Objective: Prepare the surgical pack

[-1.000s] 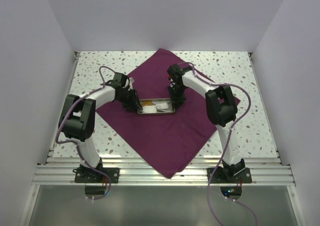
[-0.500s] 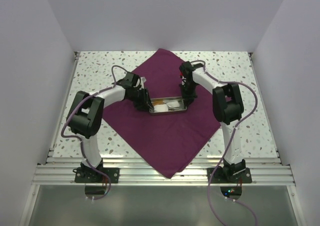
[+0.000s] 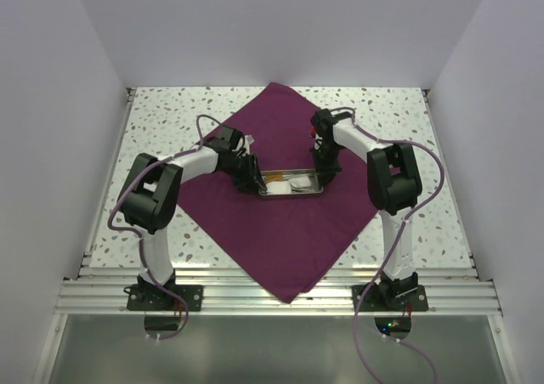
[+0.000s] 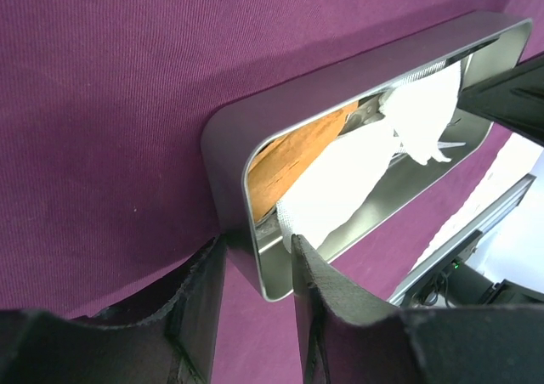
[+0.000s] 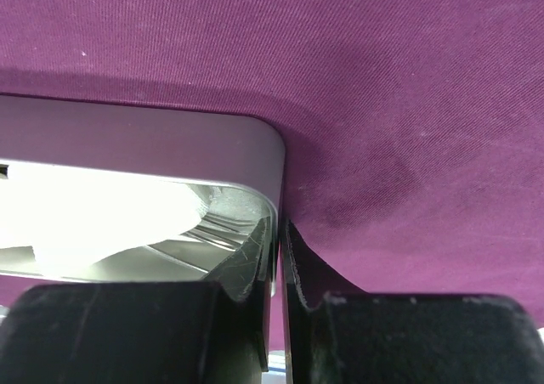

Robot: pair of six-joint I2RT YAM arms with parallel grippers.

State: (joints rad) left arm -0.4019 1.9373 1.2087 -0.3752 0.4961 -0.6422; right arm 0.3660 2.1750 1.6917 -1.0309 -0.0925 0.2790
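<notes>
On the speckled table (image 3: 170,121) you have the dark purple cloth (image 3: 280,231) spread as a diamond, with the steel tray (image 3: 293,194) resting on it near the middle. White gauze (image 4: 340,180) lies inside the tray. Your left gripper (image 4: 259,248) clasps the tray's left end wall at a narrow gap; your right gripper (image 5: 279,231) is pinched nearly closed on the right end wall
</notes>
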